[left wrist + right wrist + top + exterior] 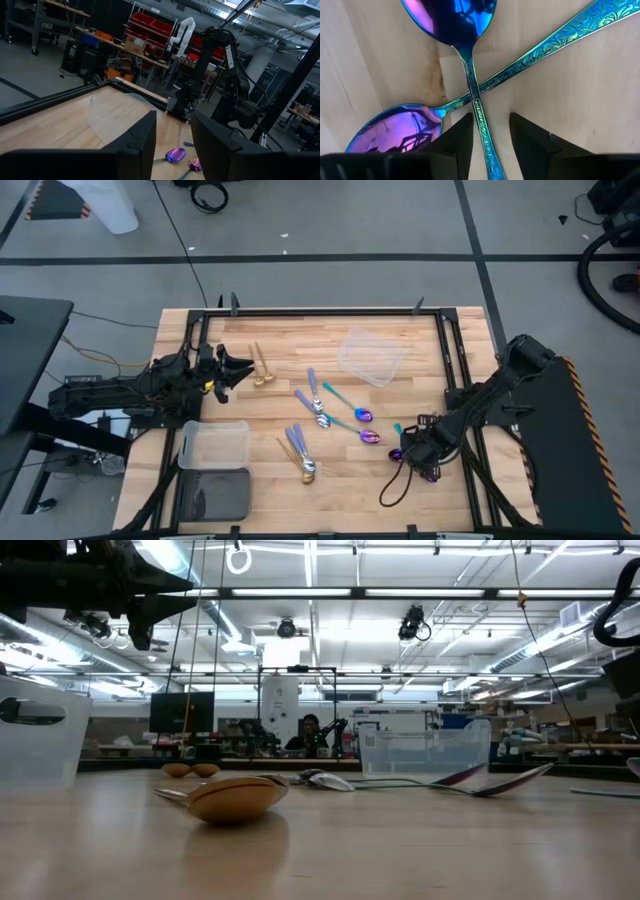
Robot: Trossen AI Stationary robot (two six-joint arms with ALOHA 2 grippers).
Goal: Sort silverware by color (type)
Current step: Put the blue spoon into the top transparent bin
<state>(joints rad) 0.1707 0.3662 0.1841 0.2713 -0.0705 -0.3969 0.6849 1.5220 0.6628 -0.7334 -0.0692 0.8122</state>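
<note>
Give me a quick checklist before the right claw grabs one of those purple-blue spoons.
1. Right claw open: ok.
2. Straddles a spoon handle: ok, handle runs between the fingers.
3. Single spoon in the grab: not ok, a second spoon crosses the handle just ahead.
4. Fingers touching the table: cannot tell.
5. Left claw out of the way: ok, open above the table's left side.

— Where are you finding room? 
— Bare wood is lying open along the table [270, 490] front centre and its far left. 
— What's blocking you? 
— Spoons [320, 415] are crowding the middle, a clear tub [371, 357] is sitting beyond them, and two bins [214, 445] are filling the near-left corner.
</note>
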